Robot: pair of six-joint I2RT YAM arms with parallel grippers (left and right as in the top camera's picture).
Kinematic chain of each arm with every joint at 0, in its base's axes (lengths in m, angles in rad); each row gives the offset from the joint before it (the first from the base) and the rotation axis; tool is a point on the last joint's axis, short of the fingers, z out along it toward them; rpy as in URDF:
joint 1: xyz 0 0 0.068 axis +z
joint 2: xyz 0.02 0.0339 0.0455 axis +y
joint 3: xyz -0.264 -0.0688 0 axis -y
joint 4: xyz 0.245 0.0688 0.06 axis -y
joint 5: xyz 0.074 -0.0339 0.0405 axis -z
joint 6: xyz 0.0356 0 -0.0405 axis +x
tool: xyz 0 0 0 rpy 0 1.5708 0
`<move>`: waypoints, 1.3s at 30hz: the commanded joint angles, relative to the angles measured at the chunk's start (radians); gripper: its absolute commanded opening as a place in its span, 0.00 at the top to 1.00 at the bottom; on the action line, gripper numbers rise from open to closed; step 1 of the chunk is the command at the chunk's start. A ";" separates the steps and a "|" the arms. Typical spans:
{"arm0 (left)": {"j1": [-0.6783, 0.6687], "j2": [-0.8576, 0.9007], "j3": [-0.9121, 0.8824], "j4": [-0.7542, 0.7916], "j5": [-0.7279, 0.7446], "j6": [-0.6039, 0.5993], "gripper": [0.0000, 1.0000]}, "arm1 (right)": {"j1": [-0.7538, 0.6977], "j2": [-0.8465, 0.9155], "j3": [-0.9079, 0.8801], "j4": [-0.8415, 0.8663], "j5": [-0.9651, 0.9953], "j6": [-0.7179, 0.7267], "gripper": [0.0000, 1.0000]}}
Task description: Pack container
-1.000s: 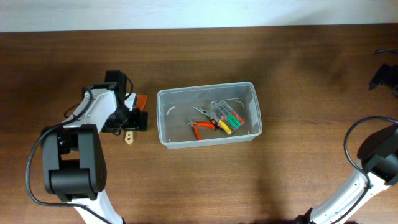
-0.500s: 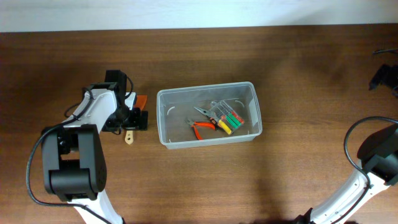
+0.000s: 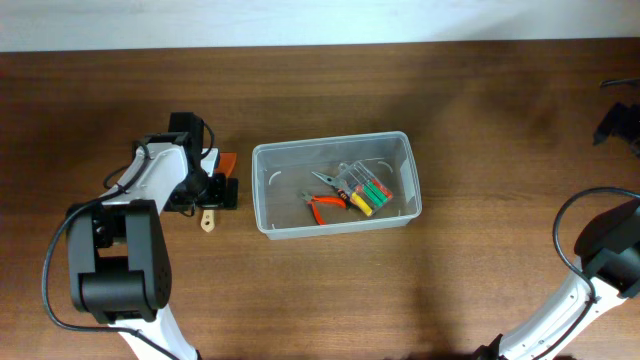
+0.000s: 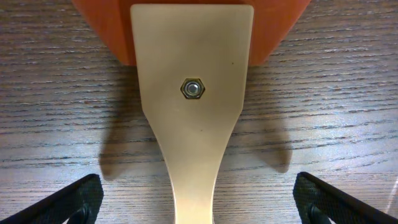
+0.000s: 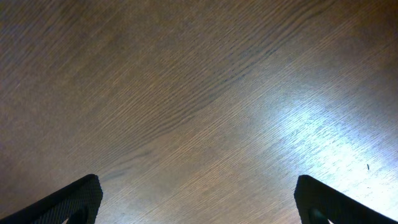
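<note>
The table (image 3: 480, 150) carries the clear container (image 3: 330, 141) at its middle, already holding pliers (image 3: 325, 203) and coloured screwdrivers (image 3: 368, 193). The right jaws hang open and empty over bare wood, while the left jaws, wide open just left of the container, straddle 1 flat tan tool (image 4: 193, 112) with an orange end. Picking up that tool seems to be the step in hand; next, the left jaws should lower and close squarely on its narrow neck.

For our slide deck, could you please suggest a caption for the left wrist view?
Open left pincer framing a tan tool handle bolted to an orange blade on the wooden table.
</note>
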 commanded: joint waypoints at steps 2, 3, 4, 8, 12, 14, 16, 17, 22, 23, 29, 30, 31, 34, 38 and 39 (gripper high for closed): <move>-0.001 0.009 -0.007 0.002 -0.007 0.008 0.00 | 0.005 -0.016 0.002 0.000 -0.005 0.005 0.01; -0.001 0.009 -0.007 0.002 -0.007 0.008 0.00 | 0.005 -0.016 0.002 0.000 -0.005 0.005 0.01; -0.001 0.009 -0.007 0.002 -0.006 0.008 0.00 | 0.005 -0.016 0.002 0.000 -0.005 0.005 0.01; -0.001 0.009 -0.007 0.002 -0.006 0.008 0.01 | 0.005 -0.016 0.002 0.000 -0.005 0.005 0.01; -0.001 0.009 -0.007 0.002 -0.006 0.008 0.00 | 0.005 -0.016 0.002 0.000 -0.005 0.005 0.01; -0.001 0.009 -0.007 0.001 -0.007 0.008 0.00 | 0.005 -0.016 0.002 0.000 -0.005 0.005 0.01; -0.001 0.009 -0.007 -0.001 -0.007 0.008 0.00 | 0.005 -0.016 0.002 0.000 -0.005 0.005 0.01; -0.001 0.009 -0.007 -0.002 -0.007 0.008 0.01 | 0.005 -0.016 0.002 0.000 -0.005 0.005 0.01; -0.001 0.009 -0.007 -0.005 -0.007 0.008 0.00 | 0.005 -0.016 0.002 0.000 -0.005 0.005 0.01; -0.001 0.009 -0.007 -0.005 -0.007 0.008 0.00 | 0.005 -0.016 0.002 0.000 -0.005 0.005 0.01; -0.001 0.009 -0.007 -0.005 -0.007 0.008 0.00 | 0.005 -0.016 0.002 0.000 -0.005 0.005 0.01; -0.001 0.009 -0.007 -0.005 -0.007 0.008 0.00 | 0.005 -0.016 0.002 0.000 -0.005 0.005 0.01; -0.001 0.009 -0.007 -0.005 -0.007 0.008 0.00 | 0.005 -0.016 0.002 0.000 -0.005 0.005 0.01; -0.001 0.009 -0.007 -0.004 -0.008 0.008 0.00 | 0.005 -0.016 0.002 0.000 -0.005 0.005 0.01; -0.001 0.009 -0.007 -0.004 -0.008 0.008 0.00 | 0.005 -0.016 0.002 0.000 -0.005 0.005 0.01; -0.001 0.009 -0.007 -0.004 -0.008 0.008 0.01 | 0.005 -0.016 0.002 0.000 -0.005 0.005 0.01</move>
